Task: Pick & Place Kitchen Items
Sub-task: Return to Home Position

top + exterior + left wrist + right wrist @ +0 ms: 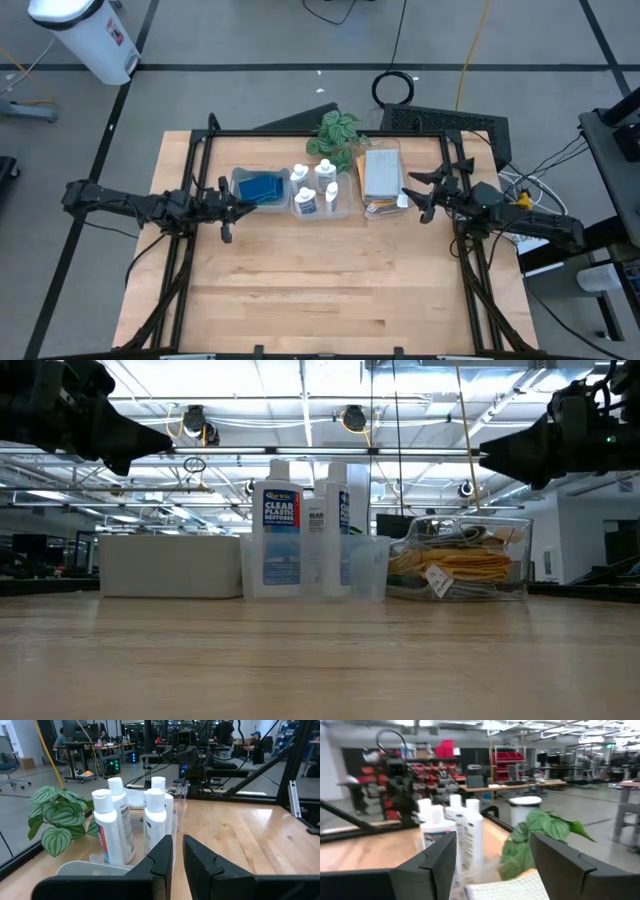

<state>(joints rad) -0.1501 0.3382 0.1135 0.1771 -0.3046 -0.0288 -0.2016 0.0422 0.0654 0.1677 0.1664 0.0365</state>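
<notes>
Three bins stand in a row at the table's far middle. The left bin [240,180] holds blue sponges [262,187]. The middle bin [343,208] holds several white squeeze bottles [315,188], standing upright. The right bin [398,160] holds a pale grey-blue cloth [381,172] folded over an orange cloth [455,568]. My left gripper [243,208] is shut and empty, hovering at the sponge bin's near left side, pointing at the bottles [117,827]. My right gripper [412,192] is open and empty, hovering at the cloth bin's right side, well above the table [500,455].
A green leafy plant [335,135] stands just behind the bins. A black frame [330,133] runs round the table's far and side edges. The near half of the wooden table [320,290] lies bare. People sit at desks in the room behind [62,737].
</notes>
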